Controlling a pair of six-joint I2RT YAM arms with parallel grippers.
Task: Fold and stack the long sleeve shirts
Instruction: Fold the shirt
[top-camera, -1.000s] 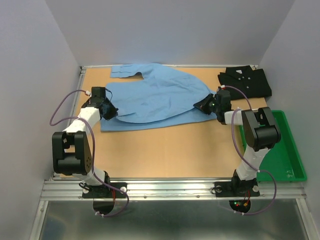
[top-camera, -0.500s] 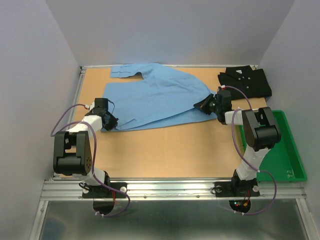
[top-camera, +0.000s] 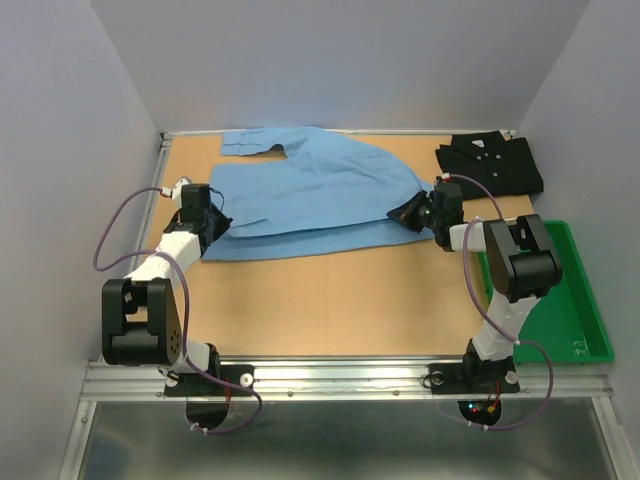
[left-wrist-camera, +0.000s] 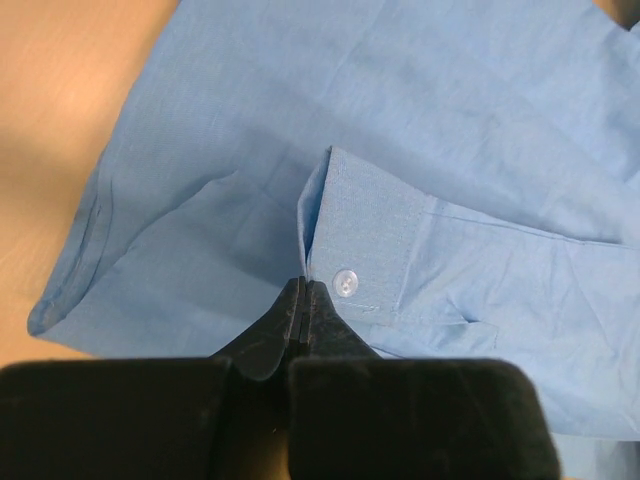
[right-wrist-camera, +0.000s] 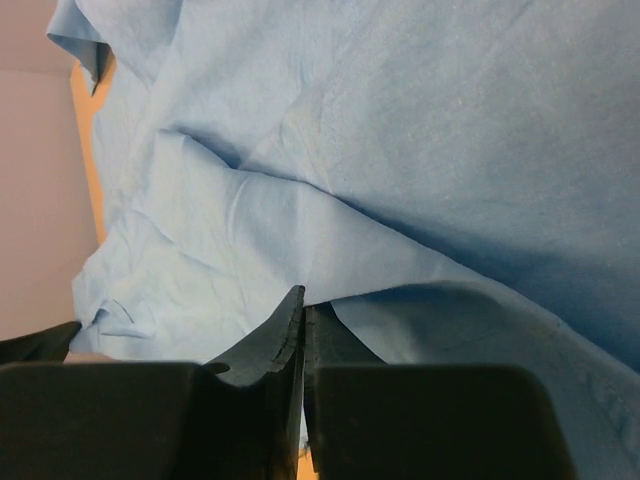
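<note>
The light blue shirt (top-camera: 310, 195) lies spread across the back middle of the table, one sleeve reaching to the back edge. My left gripper (top-camera: 212, 222) is shut on its buttoned cuff (left-wrist-camera: 365, 245) at the shirt's left side. My right gripper (top-camera: 413, 212) is shut on the shirt's right edge (right-wrist-camera: 400, 270), its jaws closed on a fold of blue cloth. The black shirt (top-camera: 490, 163) with white buttons lies folded at the back right corner, just behind the right gripper.
A green plastic tray (top-camera: 575, 300) stands along the right edge of the table. Grey walls close in the left, back and right sides. Bare wood tabletop (top-camera: 330, 300) lies in front of the blue shirt.
My left gripper has swung back from the front left corner of the shirt, carrying the cuff over the shirt's left side. The right gripper has stayed put.
</note>
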